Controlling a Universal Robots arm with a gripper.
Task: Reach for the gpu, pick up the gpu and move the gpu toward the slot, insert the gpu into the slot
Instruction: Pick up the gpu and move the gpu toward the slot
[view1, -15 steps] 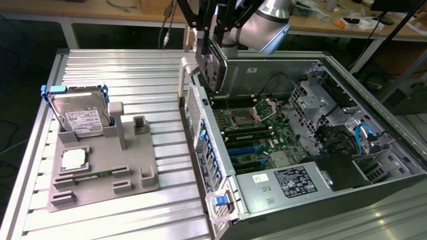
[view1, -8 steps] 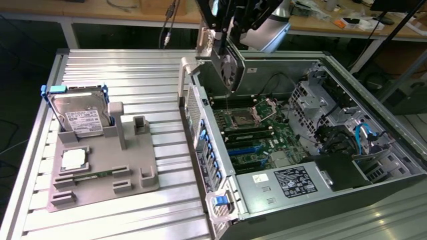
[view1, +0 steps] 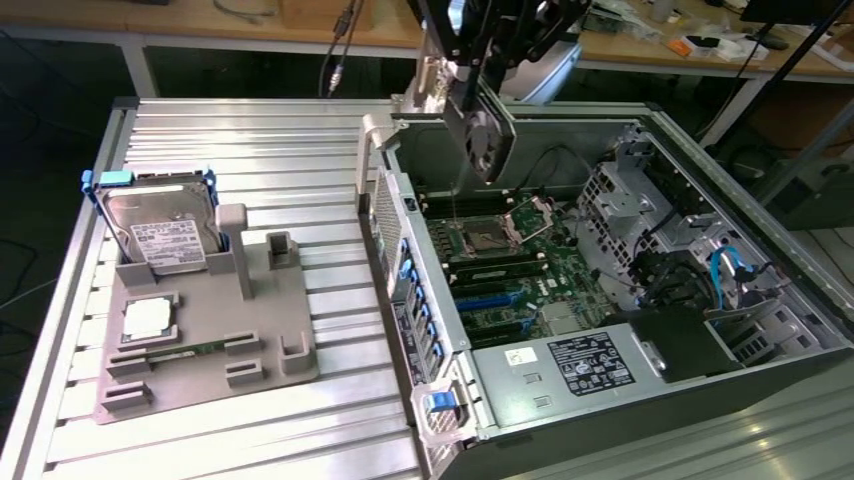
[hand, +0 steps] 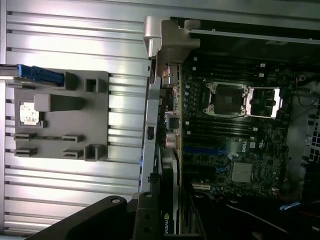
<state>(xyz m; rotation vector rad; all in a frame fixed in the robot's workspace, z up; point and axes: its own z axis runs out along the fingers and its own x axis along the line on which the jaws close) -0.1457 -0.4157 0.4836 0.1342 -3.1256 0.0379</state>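
Above the open computer case (view1: 400, 215), the gripper (view1: 483, 88) clamps the gpu (view1: 487, 140), upright, edge down.

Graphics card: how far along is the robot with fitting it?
Done: the graphics card is lifted, gripped by the fingers. In hand: it hangs over the open computer case. Left: it isn't seated yet; the blue slot is bare.

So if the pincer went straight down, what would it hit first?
Probably the motherboard inside the open case, with the gpu the pincer holds touching first. Depth is unclear.
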